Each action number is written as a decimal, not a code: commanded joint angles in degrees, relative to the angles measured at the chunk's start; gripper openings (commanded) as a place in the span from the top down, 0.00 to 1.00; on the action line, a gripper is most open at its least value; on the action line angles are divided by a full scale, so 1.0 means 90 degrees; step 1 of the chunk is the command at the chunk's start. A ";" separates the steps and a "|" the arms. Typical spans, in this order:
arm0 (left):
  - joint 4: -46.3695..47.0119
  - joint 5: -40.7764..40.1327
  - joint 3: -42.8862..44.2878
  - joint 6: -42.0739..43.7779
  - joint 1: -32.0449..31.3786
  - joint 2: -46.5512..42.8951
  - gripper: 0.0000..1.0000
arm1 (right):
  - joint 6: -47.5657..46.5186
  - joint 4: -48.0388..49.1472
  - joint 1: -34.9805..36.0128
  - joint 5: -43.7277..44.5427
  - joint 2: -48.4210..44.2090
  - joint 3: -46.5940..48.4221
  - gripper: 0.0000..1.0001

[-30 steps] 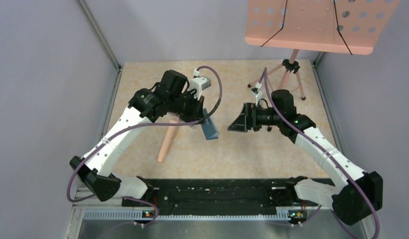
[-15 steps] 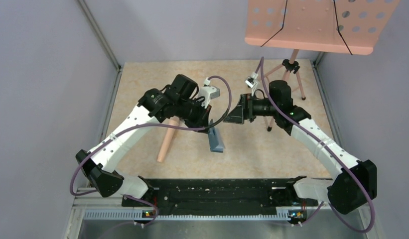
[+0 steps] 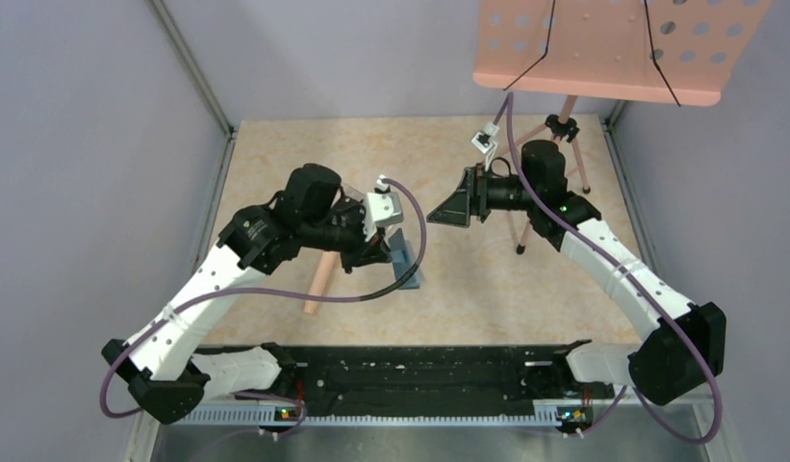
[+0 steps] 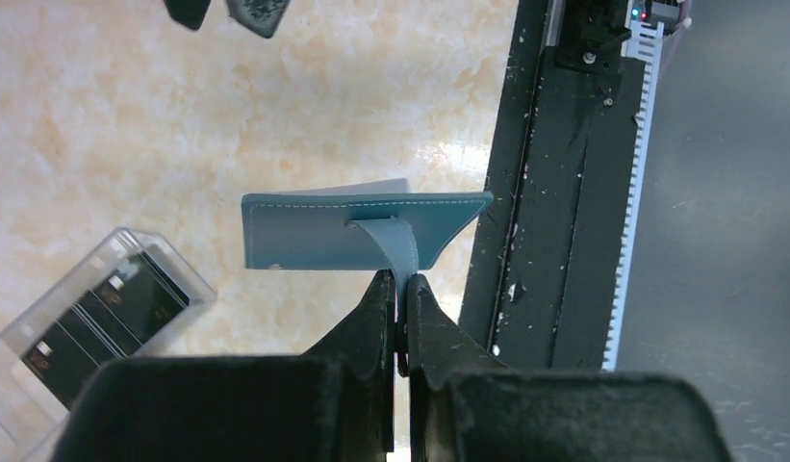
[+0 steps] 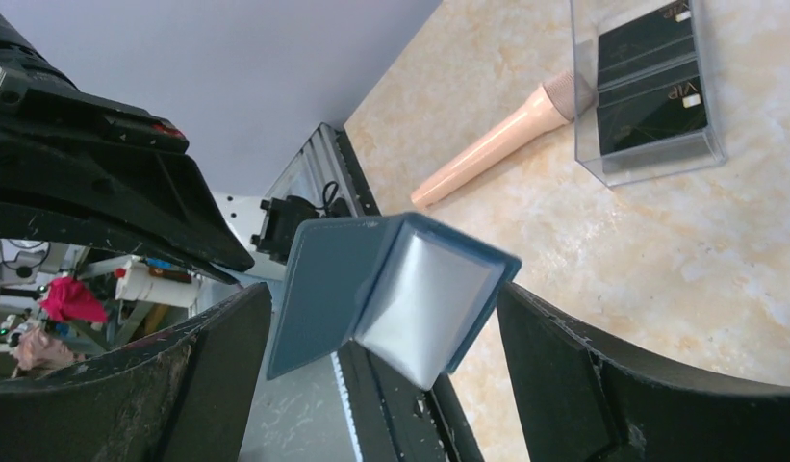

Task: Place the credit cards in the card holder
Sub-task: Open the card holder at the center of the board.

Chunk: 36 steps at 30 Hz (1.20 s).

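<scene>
Left gripper (image 4: pixel 400 289) clamps the wallet (image 4: pixel 314 231) by its strap; right gripper (image 3: pixel 452 211) gapes wide at the wallet's two o'clock; cards (image 5: pixel 652 85) lie in the box (image 5: pixel 650 169).

Half-open card holder (image 5: pixel 325 289); credit cards (image 5: pixel 652 85) in clear box (image 5: pixel 655 167)

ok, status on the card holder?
Left claw shut on card holder strap, holder aloft. Right claw open, empty, facing it. Credit cards in clear box. Peach rod beside box.
</scene>
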 commanded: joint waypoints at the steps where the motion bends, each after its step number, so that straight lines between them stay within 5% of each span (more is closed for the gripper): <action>1: 0.0449 0.0643 -0.0288 0.1207 0.0004 -0.0343 1.00 | 0.0151 0.0695 0.0095 -0.0505 0.0141 0.0234 0.14; 11: 0.0208 0.1610 -0.0280 0.1937 -0.0002 -0.0110 1.00 | 0.0892 0.2028 0.0743 -0.0965 0.0551 -0.0048 0.14; 19: 0.0223 0.1411 -0.0236 0.1951 0.0003 -0.0064 1.00 | 0.1290 0.2702 0.1183 -0.1347 0.0970 -0.0218 0.18; 36: 0.0616 -0.0476 -0.0432 0.1243 0.0004 -0.0298 1.00 | 0.0626 0.1163 0.1190 -0.1781 0.0330 -0.0503 0.33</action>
